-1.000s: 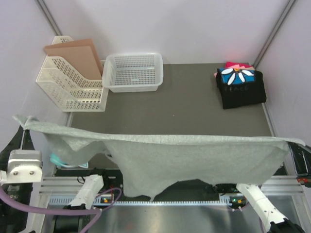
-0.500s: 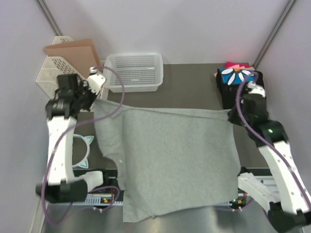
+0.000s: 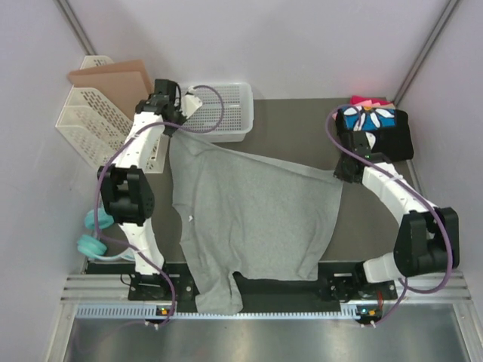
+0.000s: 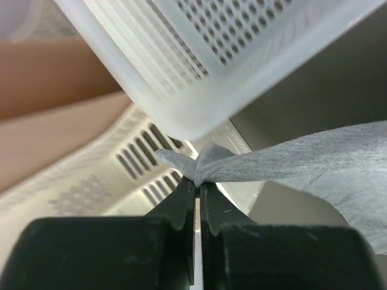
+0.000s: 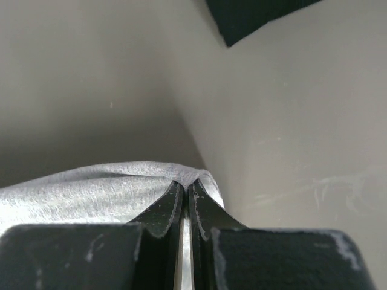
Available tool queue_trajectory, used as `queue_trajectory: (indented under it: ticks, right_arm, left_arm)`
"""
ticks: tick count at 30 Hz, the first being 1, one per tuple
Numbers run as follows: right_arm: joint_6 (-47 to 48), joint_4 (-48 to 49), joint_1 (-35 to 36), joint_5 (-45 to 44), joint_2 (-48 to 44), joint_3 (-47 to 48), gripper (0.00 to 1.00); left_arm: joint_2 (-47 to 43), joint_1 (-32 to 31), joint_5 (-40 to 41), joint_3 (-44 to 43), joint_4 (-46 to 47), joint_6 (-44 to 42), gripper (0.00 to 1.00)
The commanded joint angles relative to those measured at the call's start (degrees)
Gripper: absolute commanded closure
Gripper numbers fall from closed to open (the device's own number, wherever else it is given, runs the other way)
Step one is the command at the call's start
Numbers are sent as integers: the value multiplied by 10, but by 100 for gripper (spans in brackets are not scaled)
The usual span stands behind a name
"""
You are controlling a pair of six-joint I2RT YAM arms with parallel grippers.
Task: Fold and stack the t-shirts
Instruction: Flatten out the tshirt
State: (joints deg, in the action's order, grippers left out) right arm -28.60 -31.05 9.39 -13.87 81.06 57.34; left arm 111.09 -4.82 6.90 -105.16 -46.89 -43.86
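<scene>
At the far left, a white slotted file rack point(image 3: 98, 139) holds brown folders point(image 3: 113, 83). Just beside it, the left hand point(image 3: 172, 128) has its fingers pressed together on a bunched corner of the light heather-grey t-shirt point(image 3: 256, 219). The left wrist view shows that pinch point(image 4: 196, 181) close under the rim of the white mesh basket point(image 4: 230, 54), with the cloth point(image 4: 302, 163) trailing off to the right.

The grey shirt is plain and lies spread mostly flat across the middle of the dark bench point(image 3: 294, 143), with soft ripples. Its far edge is stretched between the two hands and slants from far left to nearer right. Its long axis runs from that held edge toward the arm bases, where the near left portion hangs over the bench's front edge.

On the right, the right hand point(image 3: 341, 172) is likewise closed tight on the shirt's other far corner. The right wrist view shows a small fold of grey cloth point(image 5: 91, 187) nipped between its fingertips point(image 5: 186, 186), low over the bench.

In the far right corner lies the folded stack: a black t-shirt point(image 3: 377, 139) with a blue panel and white daisy print, lying on pink and red ones point(image 3: 366, 100).
</scene>
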Motion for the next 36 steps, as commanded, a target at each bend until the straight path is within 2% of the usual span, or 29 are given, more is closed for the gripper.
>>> queue_trajectory:
  ticks: [1, 6, 11, 13, 17, 20, 26, 32, 36]
  right_arm:
    - [8, 42, -21, -20, 15, 55, 100]
    - [21, 37, -24, -14, 67, 99, 100]
    - [23, 40, -24, 0, 102, 124, 100]
    - [28, 39, -24, -4, 109, 125, 100]
    - [31, 44, -24, -16, 111, 119, 100]
    - [38, 38, -24, -43, 117, 125, 100]
    - [43, 28, -24, -64, 133, 160, 100]
    - [43, 33, -21, -43, 161, 172, 100]
    - [44, 33, -18, -43, 170, 175, 100]
  left_arm:
    - [-6, -41, 87, -65, 63, -45, 100]
    - [16, -113, 131, -134, 64, -63, 100]
    - [48, -130, 124, -218, -7, 1, 100]
    - [20, -129, 115, -195, -25, 23, 100]
    - [-70, -129, 117, -41, 27, 20, 100]
    - [-111, -127, 122, 2, 23, 19, 100]
    - [-170, -115, 145, 69, 35, 7, 100]
    - [-179, -127, 124, 63, 1, 44, 100]
    - [-185, -146, 117, 85, -12, 86, 55]
